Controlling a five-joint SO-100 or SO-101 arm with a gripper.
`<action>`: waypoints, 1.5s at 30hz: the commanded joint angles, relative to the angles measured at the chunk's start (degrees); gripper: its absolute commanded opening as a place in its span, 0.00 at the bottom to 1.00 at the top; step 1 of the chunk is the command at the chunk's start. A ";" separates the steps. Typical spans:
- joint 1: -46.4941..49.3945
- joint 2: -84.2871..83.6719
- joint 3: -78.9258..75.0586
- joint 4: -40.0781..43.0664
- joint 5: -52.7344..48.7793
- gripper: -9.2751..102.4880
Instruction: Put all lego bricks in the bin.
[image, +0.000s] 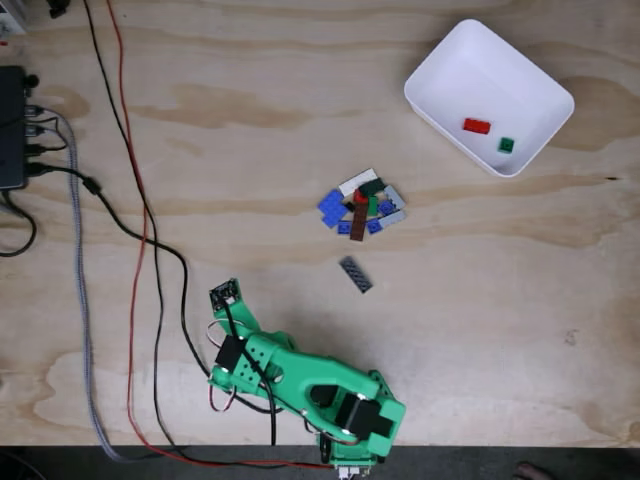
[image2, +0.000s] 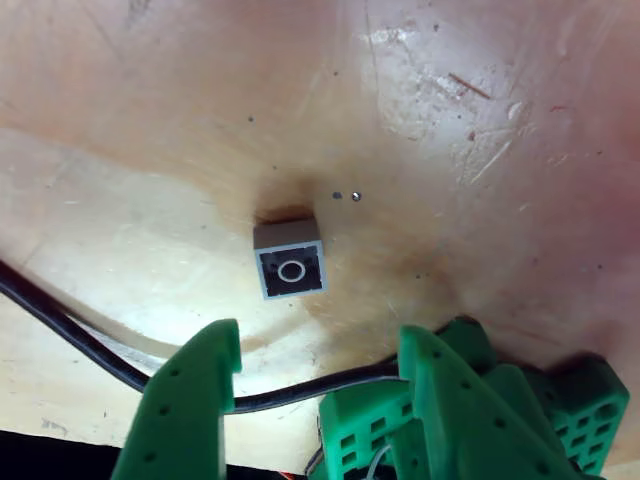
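Observation:
A small pile of lego bricks (image: 362, 205) in blue, white, red, green, grey and brown lies mid-table in the fixed view, with a dark grey studded plate (image: 355, 274) just below it. The white bin (image: 480, 80) stands at the upper right and holds a red brick (image: 477, 126) and a green brick (image: 507, 145). My green arm (image: 300, 385) is folded low near the table's front edge, well away from the pile. In the other view my gripper (image2: 318, 338) is open with nothing between its fingers. A small grey square brick (image2: 290, 262), showing a dark hollow face with a ring, lies on the wood just beyond it.
Black (image: 150, 240), red (image: 130, 200) and grey braided (image: 80, 300) cables run down the left side of the table. A black box (image: 12, 130) sits at the left edge. A black cable (image2: 90, 345) crosses under my fingers in the other view.

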 joint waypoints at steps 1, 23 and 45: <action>-2.29 -1.85 -0.62 -2.02 0.79 0.25; -6.15 -6.86 5.71 -17.58 2.02 0.18; 49.22 -4.39 -40.78 -13.45 -5.54 0.08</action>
